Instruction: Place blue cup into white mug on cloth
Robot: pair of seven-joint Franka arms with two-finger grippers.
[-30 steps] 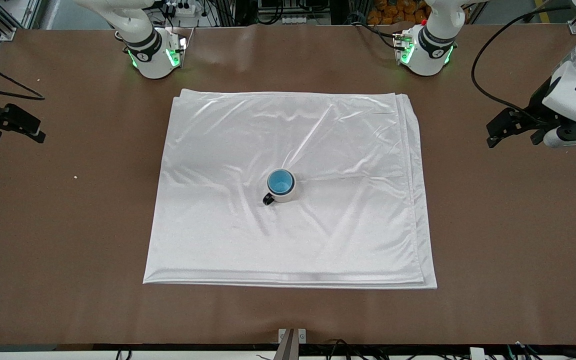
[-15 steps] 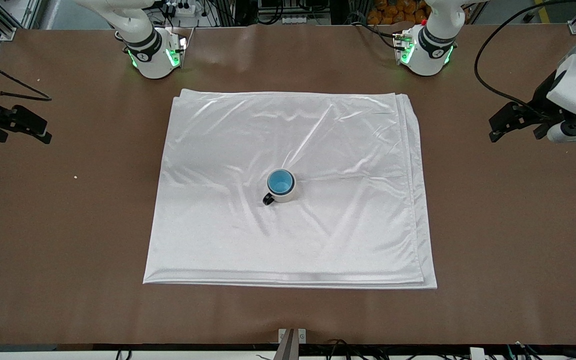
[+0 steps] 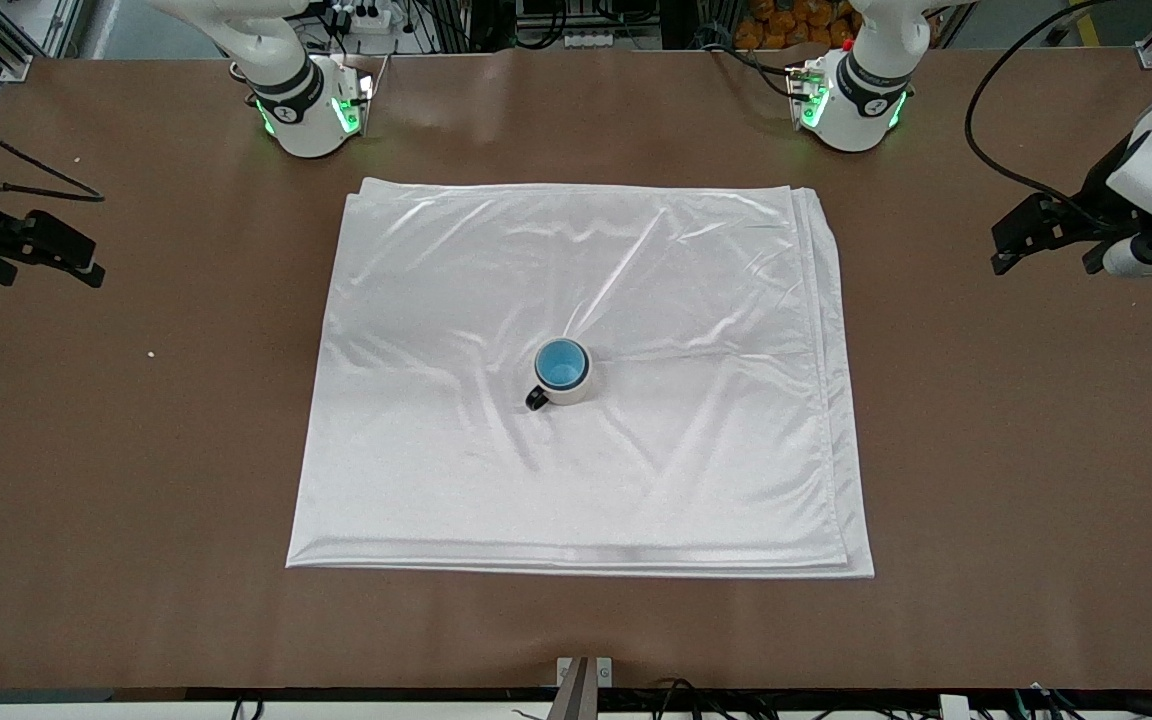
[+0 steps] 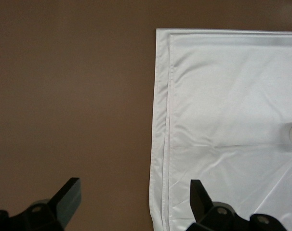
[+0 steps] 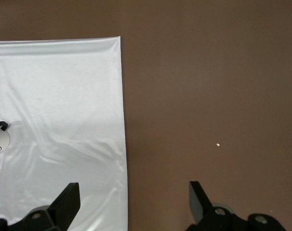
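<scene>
— Where do we find the blue cup (image 3: 561, 364)?

— We see it sitting inside the white mug (image 3: 564, 384), upright, its bright blue inside showing within the mug's rim. The mug stands near the middle of the cloth (image 3: 436, 450), its black loop handle turned toward the front camera and the right arm's end of the table (image 3: 136, 450).

— And the cloth itself?

— We see it spread flat and wrinkled, with its folded layers showing along the edge toward the left arm's end.

— What of the left claw (image 3: 1046, 238)?

— We find it up over bare table off the cloth's edge at the left arm's end. Its wrist view shows the fingers (image 4: 64, 197) spread wide with nothing between them, the cloth's layered edge below.

— The right claw (image 3: 48, 255)?

— We see it over bare table at the right arm's end, well apart from the cloth. Its fingers (image 5: 66, 199) are likewise parted and empty, and a small white speck (image 5: 218, 145) lies on the table under it.
</scene>
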